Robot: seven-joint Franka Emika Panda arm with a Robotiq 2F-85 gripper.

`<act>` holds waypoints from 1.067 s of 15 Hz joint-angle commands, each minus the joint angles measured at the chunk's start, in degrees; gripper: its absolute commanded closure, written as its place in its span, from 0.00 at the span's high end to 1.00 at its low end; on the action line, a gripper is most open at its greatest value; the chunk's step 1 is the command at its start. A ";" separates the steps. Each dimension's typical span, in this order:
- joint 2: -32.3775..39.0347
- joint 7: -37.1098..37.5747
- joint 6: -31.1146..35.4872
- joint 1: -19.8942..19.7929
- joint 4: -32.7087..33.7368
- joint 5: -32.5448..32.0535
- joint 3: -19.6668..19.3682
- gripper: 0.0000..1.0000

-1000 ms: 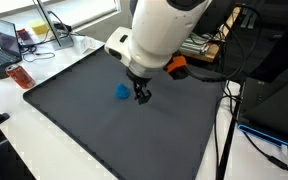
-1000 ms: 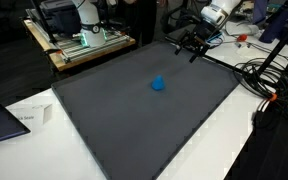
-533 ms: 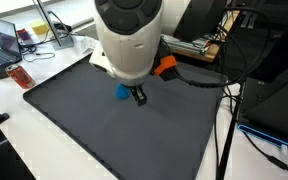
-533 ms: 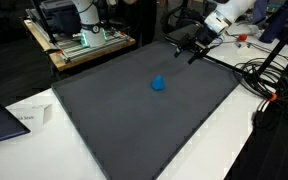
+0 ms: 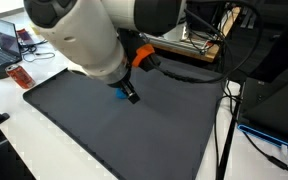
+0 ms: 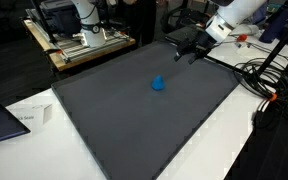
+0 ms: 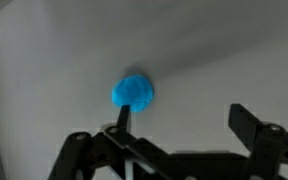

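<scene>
Gripper (image 7: pixel 182 114), jaws apart and empty, is hovering over the mat (image 6: pixel 104 115) short of the blue lump (image 7: pixel 133 92) lying near its middle: seemingly an approach step, the next move calling for centring and descending.

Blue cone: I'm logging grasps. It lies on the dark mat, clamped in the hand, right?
No, not clamped. The blue cone lies on the dark mat, free; the wrist view shows the hand open, an exterior view shows it apart from the cone.
</scene>
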 commanded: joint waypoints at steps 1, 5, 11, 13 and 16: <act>3.63 -6.14 -3.24 -2.60 7.87 5.69 0.36 1.00; 4.71 -11.52 -4.66 -6.24 10.50 6.77 3.09 1.00; 5.45 -18.89 -6.28 -11.86 12.92 11.29 6.66 1.00; 5.47 -20.44 -6.67 -13.68 13.21 12.87 7.68 1.00; 5.53 -22.32 -6.80 -16.22 13.35 14.64 8.87 1.00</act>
